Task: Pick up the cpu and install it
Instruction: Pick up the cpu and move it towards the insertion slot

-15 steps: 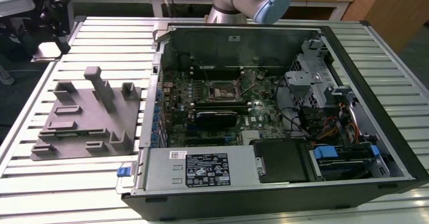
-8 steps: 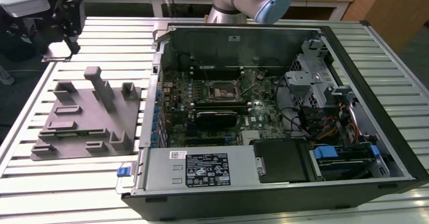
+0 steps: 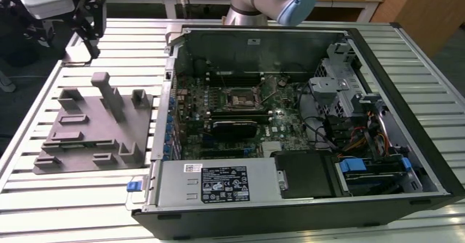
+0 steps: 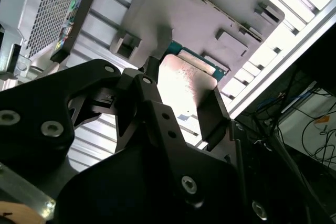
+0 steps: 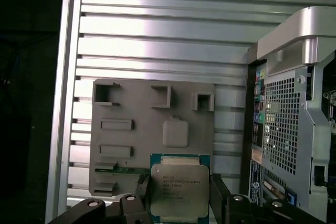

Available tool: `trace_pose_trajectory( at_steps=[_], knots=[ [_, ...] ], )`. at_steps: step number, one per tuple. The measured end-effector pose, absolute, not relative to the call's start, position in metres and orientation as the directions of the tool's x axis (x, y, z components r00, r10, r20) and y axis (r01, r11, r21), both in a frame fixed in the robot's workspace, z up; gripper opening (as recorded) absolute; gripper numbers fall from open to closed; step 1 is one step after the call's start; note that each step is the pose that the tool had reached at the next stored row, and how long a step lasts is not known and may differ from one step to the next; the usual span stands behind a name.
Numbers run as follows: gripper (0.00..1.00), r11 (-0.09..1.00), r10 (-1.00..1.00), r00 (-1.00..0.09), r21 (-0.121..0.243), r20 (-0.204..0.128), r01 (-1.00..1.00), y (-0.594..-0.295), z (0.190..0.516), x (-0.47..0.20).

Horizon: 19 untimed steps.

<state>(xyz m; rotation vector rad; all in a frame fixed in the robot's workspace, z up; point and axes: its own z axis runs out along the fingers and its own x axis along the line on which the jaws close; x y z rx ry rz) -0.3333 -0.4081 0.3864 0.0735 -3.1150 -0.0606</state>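
Gripper point(image 5: 179, 184) clamped on cpu point(image 5: 178, 196) (fingers on opposite edges), aloft over fixture block point(image 5: 131, 129). Open case point(image 3: 291, 217) holds motherboard point(image 3: 203, 96); slatted table point(image 3: 73, 210) surrounds it.

I see the cpu point(image 5: 178, 195) clamped between the two black fingers point(image 5: 217, 195) of the gripper point(image 5: 178, 184), one finger against each side edge, its silver top facing the camera. Beyond it the grey fixture block point(image 5: 152, 129) lies on the slatted metal table point(image 5: 157, 24), just beside the computer case point(image 5: 294, 129) with its perforated panel.
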Motion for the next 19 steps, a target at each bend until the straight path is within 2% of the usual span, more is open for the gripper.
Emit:
trace_pose_trajectory(
  at_steps=[19],
  knots=[
    [0.54,0.998,-0.048,-0.999,0.039,0.024,-0.047,-0.407,0.385,-0.282]
  ],
)
